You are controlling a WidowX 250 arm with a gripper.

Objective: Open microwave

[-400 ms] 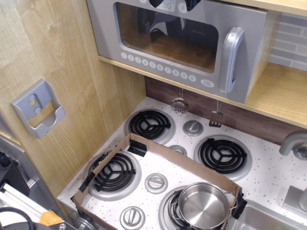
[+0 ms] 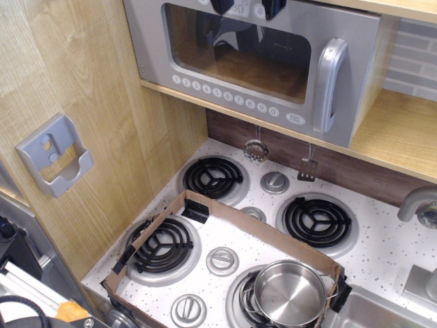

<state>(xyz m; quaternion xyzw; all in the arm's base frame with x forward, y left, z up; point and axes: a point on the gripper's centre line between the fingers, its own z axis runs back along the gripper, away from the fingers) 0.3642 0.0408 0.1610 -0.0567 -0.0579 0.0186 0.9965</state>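
The grey toy microwave (image 2: 252, 58) sits on a wooden shelf above the stove. Its door with the clear window is closed. The silver vertical loop handle (image 2: 329, 83) is on the door's right side. A row of round white number buttons (image 2: 225, 94) runs under the window. My gripper (image 2: 247, 5) shows only as two dark fingertips (image 2: 222, 5) at the top edge, in front of the clock display. They stand apart with nothing between them, up and left of the handle.
A toy stove top (image 2: 382, 253) with black coil burners lies below. An open cardboard frame (image 2: 225, 212) rests on it, with a steel pot (image 2: 290, 292) on the front right burner. A grey wall holder (image 2: 54, 154) hangs on the left wooden panel. Small utensils (image 2: 256, 147) hang under the shelf.
The two fingertips at the top edge have shifted very slightly. The microwave door is still closed and nothing else has moved.
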